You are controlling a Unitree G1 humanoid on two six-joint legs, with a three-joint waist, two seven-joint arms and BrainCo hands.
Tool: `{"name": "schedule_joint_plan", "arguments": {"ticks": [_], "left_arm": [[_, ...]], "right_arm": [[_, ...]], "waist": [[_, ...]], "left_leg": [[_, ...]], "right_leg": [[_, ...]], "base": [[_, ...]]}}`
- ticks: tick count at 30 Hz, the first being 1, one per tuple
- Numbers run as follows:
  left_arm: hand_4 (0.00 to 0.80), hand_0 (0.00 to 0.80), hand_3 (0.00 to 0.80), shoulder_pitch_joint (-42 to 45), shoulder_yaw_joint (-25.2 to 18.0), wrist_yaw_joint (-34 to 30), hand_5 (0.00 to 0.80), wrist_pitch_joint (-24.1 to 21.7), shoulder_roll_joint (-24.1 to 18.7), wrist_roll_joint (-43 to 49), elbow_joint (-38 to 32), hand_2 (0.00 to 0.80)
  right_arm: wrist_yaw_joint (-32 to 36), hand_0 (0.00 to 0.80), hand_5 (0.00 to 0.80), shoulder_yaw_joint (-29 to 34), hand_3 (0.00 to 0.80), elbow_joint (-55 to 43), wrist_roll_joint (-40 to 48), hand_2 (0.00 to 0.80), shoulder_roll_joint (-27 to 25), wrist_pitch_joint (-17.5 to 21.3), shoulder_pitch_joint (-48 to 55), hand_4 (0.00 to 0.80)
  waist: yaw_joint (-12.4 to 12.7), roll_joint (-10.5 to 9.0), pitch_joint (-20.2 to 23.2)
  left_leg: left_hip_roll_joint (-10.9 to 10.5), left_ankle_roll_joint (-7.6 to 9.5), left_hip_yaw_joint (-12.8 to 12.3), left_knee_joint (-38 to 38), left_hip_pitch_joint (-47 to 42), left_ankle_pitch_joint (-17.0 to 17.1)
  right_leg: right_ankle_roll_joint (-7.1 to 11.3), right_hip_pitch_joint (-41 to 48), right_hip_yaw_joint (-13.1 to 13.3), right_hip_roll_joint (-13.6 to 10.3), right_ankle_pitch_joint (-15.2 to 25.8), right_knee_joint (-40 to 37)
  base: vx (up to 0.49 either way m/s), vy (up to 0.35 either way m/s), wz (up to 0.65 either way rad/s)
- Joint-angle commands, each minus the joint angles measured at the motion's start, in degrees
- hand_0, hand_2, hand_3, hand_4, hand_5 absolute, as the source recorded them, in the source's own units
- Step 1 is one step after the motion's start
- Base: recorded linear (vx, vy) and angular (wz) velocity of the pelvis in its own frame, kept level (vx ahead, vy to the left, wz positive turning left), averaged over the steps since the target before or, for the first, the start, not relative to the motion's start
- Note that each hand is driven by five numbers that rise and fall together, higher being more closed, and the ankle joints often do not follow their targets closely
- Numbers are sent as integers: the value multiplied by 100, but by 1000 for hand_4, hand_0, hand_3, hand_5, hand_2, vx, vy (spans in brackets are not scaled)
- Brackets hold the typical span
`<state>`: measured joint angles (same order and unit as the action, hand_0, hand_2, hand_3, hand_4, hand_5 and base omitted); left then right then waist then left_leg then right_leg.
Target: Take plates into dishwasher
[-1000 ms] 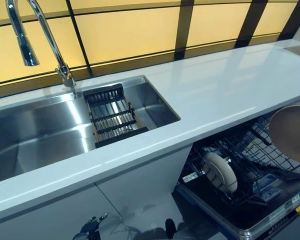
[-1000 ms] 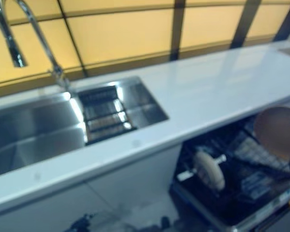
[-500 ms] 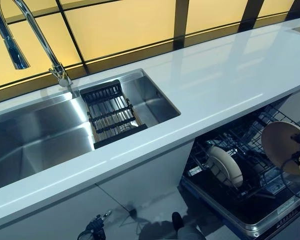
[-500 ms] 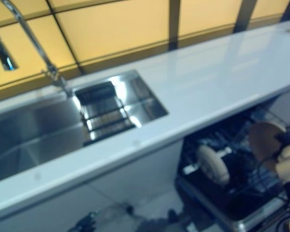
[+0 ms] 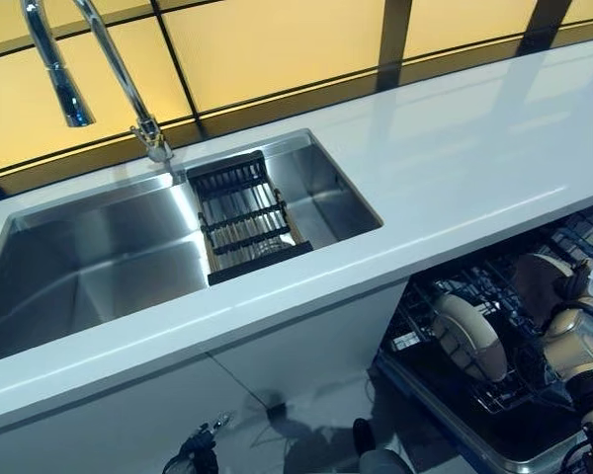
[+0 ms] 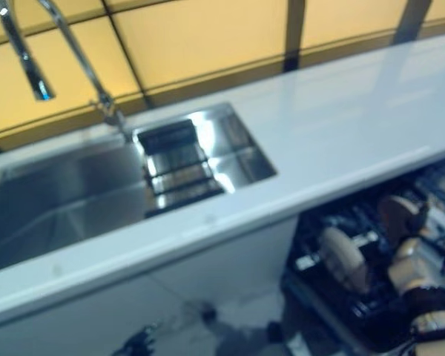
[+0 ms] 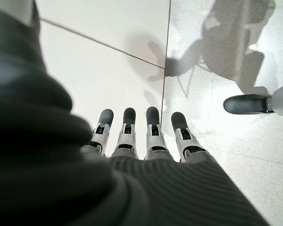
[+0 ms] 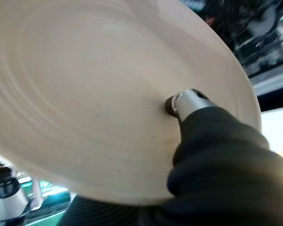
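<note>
- Held plate [image 8: 99, 94]: cream, pinched in the right hand [image 5: 573, 341] low over the dishwasher rack [image 5: 494, 395]. In the head views the hand covers only its lower right part; much of its face shows.
- Right fingers: thumb tip pressed on the plate face in the wrist view; the remaining fingers are hidden behind the plate.
- Racked plate [image 5: 469, 336]: one, upright in the rack, just beside the held plate. Plates counted: two.
- Rack: cut off at the frame edge.
- Left hand [image 7: 141, 136]: down by the floor, fingers straight, grasping nothing.
- Counter [image 5: 455, 168]: white, above the rack.
- Sink [image 5: 99, 267]: one basin, one drainer tray [image 5: 245, 217], one tap [image 5: 128, 89].
</note>
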<state>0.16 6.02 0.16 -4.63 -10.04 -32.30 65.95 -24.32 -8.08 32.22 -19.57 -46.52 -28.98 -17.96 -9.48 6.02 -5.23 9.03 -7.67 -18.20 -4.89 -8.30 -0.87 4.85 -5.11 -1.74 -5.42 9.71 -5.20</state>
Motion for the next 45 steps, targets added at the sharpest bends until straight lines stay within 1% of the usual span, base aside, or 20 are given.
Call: {"name": "schedule_joint_plan", "arguments": {"ticks": [1, 6, 11, 20, 22, 26, 29, 33, 37, 41, 42, 43, 44, 45], "left_arm": [[0, 0, 0, -144, 123, 73, 0, -117, -332, -86, -6, 0], [0, 0, 0, -126, 147, 63, 0, -104, -337, -138, -57, 0], [0, 0, 0, -164, 187, 30, 0, -93, -336, -168, -108, 0], [0, 0, 0, -243, 249, 4, 0, -81, -329, -218, -177, 0], [0, 0, 0, -243, 246, -13, 0, -77, -342, -200, -180, 0], [0, 0, 0, -276, 271, -40, 0, -17, -376, -170, -218, 0], [0, 0, 0, -352, 288, -76, 0, 1, -400, -150, -198, 0], [0, 0, 0, -386, 290, -98, 0, 24, -425, -92, -195, 0], [0, 0, 0, -409, 298, -108, 0, 33, -448, -62, -177, 0], [0, 0, 0, -435, 279, -99, 0, 59, -494, -28, -175, 0], [0, 0, 0, -440, 270, -92, 0, 72, -505, -14, -177, 0], [0, 0, 0, -445, 259, -89, 0, 86, -513, -2, -181, 0], [0, 0, 0, -446, 256, -91, 0, 91, -516, 1, -181, 0], [0, 0, 0, -435, 243, -93, 0, 83, -519, 14, -177, 0]], "right_arm": [[-340, 800, 800, -259, 800, 312, -190, 800, 148, 91, -343, 800], [-200, 800, 800, -419, 800, 438, -173, 800, 232, 89, -370, 800], [-41, 800, 800, -574, 800, 720, 68, 800, 357, 7, -424, 800], [402, 800, 800, -729, 800, 1266, -91, 800, 390, -141, -523, 800], [438, 800, 800, -765, 800, 1468, -105, 800, 419, -100, -512, 800], [802, 800, 800, -817, 800, 1779, -85, 800, 442, -48, -519, 800], [1094, 800, 800, -880, 800, 2068, 96, 800, 510, -46, -553, 800], [1250, 800, 800, -871, 800, 2243, 177, 800, 544, -15, -588, 800], [1442, 800, 800, -854, 800, 2281, 155, 800, 536, -8, -625, 800], [1595, 800, 800, -861, 800, 2263, 285, 800, 529, 21, -631, 800], [1565, 665, 665, -840, 665, 2210, 410, 665, 537, 36, -615, 665], [1511, 232, 232, -825, 232, 2165, 426, 232, 540, 18, -616, 232], [1506, 44, 44, -819, 44, 2149, 441, 44, 541, 8, -616, 44], [1510, 0, 0, -799, 0, 2113, 471, 0, 536, -6, -613, 0]], "waist": [[77, -506, 43], [129, -449, 17], [174, -358, -50], [211, -221, -124], [229, -199, -126], [264, -163, -123], [296, -167, -132], [336, -183, -139], [351, -203, -136], [362, -267, -144], [359, -299, -142], [357, -317, -141], [357, -323, -141], [356, -341, -139]], "left_leg": [[64, 226, 258, -11, -5, -79], [46, 227, 320, -11, 43, -54], [30, 212, 370, -11, 92, -31], [-10, 203, 434, -11, 149, -4], [-8, 197, 450, -11, 163, 8], [-5, 186, 486, -11, 181, 21], [4, 180, 526, -11, 196, 30], [14, 181, 564, -11, 207, 44], [18, 174, 601, -11, 220, 52], [33, 179, 615, -11, 222, 52], [36, 182, 622, -11, 214, 51], [40, 184, 623, -11, 207, 48], [42, 184, 622, -11, 205, 47], [50, 181, 618, -11, 199, 46]], "right_leg": [[492, 254, 8, -395, -348, 20], [486, 241, -5, -408, -357, 20], [478, 213, -24, -443, -359, 20], [470, 170, -37, -488, -349, 20], [470, 167, -49, -497, -348, 20], [473, 172, -68, -515, -355, 20], [466, 178, -69, -526, -362, 20], [461, 205, -71, -520, -365, 20], [464, 204, -79, -522, -363, 20], [464, 222, -80, -507, -367, 20], [460, 235, -66, -495, -370, 20], [459, 241, -57, -491, -371, 20], [459, 243, -54, -489, -372, 20], [459, 247, -52, -483, -373, 20]], "base": [[6, -7, 4], [-2, -5, 6], [-16, -2, 5], [0, 0, 0], [0, 0, 0], [0, 0, 0], [-4, -12, 5], [3, -18, 7], [0, 0, 0], [0, 0, 0], [0, 0, 0], [0, 0, 0], [0, 0, 0], [0, 0, 0]]}}
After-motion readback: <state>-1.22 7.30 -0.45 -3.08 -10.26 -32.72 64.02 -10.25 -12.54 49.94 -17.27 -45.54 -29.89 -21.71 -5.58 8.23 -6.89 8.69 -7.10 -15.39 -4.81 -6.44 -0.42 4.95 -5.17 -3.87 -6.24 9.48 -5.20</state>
